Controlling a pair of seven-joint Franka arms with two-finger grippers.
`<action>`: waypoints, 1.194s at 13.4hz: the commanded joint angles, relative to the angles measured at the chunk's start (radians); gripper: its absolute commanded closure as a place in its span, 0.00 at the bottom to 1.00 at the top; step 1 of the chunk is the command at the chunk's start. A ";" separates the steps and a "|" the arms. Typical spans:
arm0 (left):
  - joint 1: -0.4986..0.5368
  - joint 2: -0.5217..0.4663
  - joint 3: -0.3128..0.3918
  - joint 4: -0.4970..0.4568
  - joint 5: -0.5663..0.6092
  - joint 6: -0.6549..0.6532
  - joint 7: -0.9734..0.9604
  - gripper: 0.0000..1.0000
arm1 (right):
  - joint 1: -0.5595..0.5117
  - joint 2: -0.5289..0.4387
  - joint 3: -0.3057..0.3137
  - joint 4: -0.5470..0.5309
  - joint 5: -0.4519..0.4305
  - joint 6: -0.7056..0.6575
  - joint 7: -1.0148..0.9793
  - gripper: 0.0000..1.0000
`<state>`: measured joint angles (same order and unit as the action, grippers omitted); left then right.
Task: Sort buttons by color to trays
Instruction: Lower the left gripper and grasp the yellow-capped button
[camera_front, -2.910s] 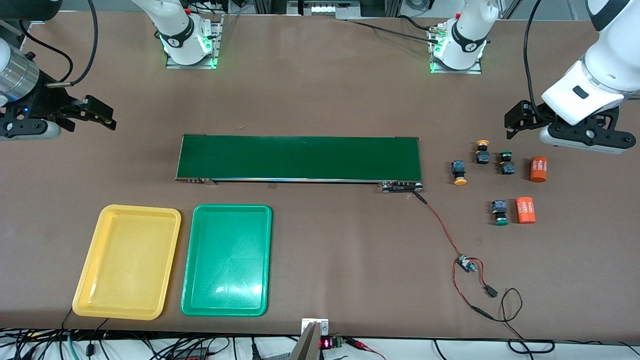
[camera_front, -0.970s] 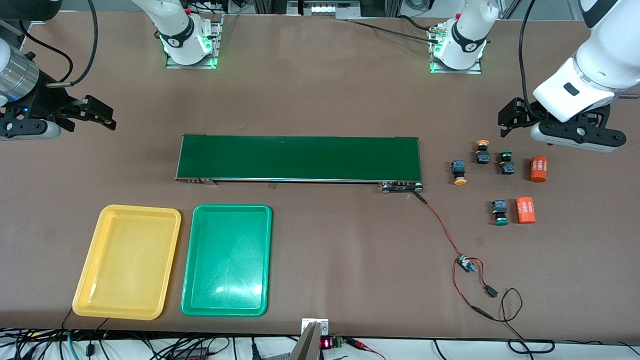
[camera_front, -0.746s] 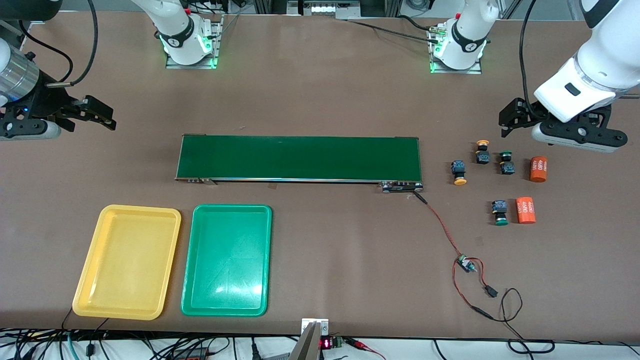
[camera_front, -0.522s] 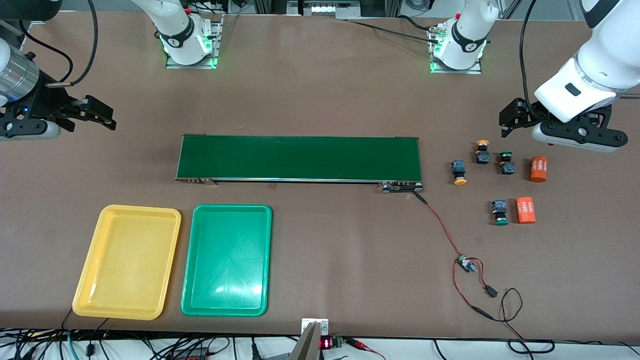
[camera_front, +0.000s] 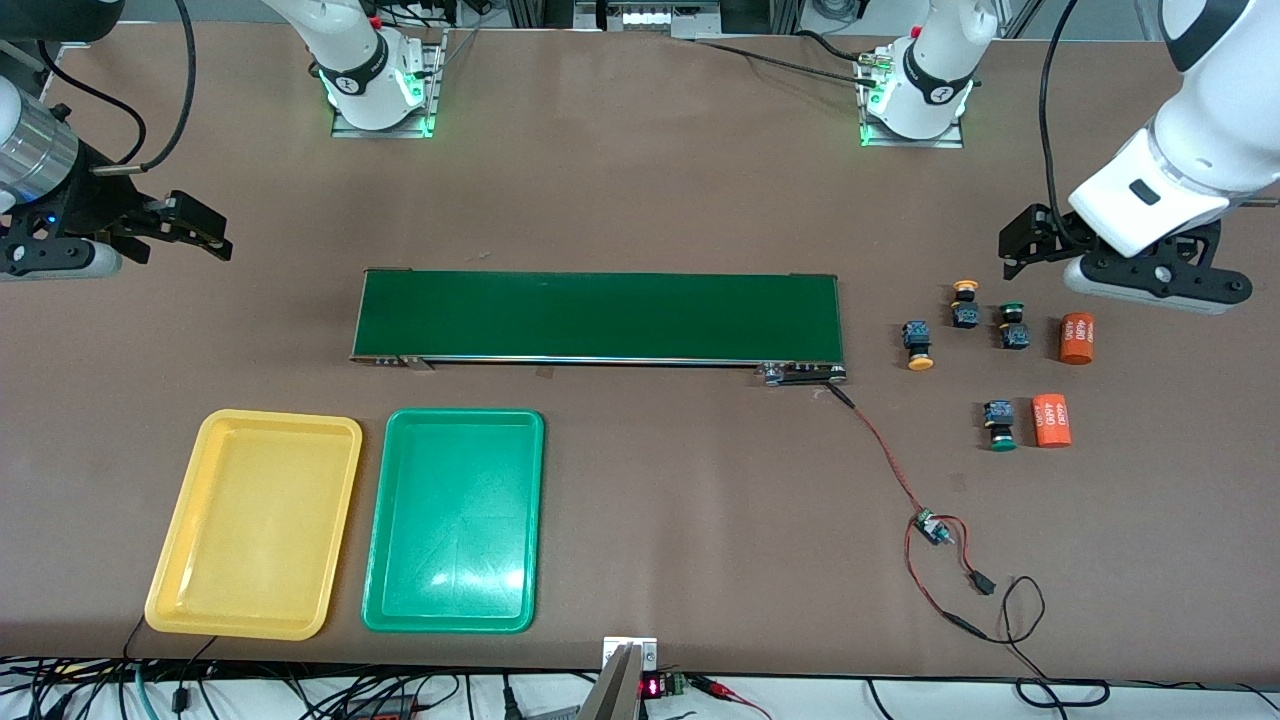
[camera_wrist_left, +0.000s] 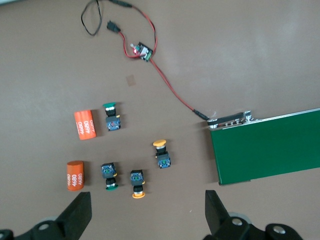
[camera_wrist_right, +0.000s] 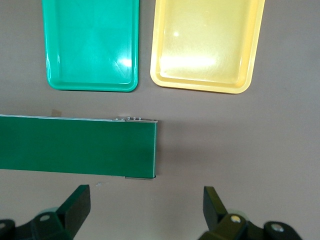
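Four push-button switches lie toward the left arm's end of the table, past the conveyor belt (camera_front: 597, 316): a yellow-capped button (camera_front: 917, 344) nearest the belt, a second yellow-capped button (camera_front: 964, 304), a green-capped button (camera_front: 1012, 327) just beside it, and another green-capped button (camera_front: 999, 424) nearer the camera. Each looks light and rigid, lying on its side; the blocky dark body probably offers flatter, surer faces to pinch than the round cap, which might slip. Two orange cylinders (camera_front: 1076, 338) lie close by and could get nudged.

The yellow tray (camera_front: 170, 588) and green tray (camera_front: 390, 610) sit side by side near the camera, toward the right arm's end, both holding nothing.

The left gripper (camera_wrist_left: 147, 212) hangs over the buttons, jaws spread. The right gripper (camera_wrist_right: 145, 207) waits over the belt's end, jaws spread too.
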<state>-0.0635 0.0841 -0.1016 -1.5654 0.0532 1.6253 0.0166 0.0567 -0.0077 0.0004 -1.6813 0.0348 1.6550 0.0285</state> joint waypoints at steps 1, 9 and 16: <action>0.028 0.078 0.002 0.041 -0.010 -0.025 -0.009 0.00 | 0.003 -0.003 0.001 -0.001 -0.009 0.003 0.014 0.00; 0.054 0.238 -0.006 -0.112 -0.010 0.016 -0.015 0.00 | 0.003 -0.003 0.001 -0.001 -0.007 0.005 0.014 0.00; 0.057 0.215 -0.009 -0.539 -0.010 0.514 -0.103 0.00 | 0.026 -0.003 0.004 0.000 -0.009 0.009 0.062 0.00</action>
<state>-0.0114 0.3440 -0.1048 -1.9695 0.0526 2.0037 -0.0645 0.0768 -0.0077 0.0042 -1.6815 0.0348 1.6575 0.0733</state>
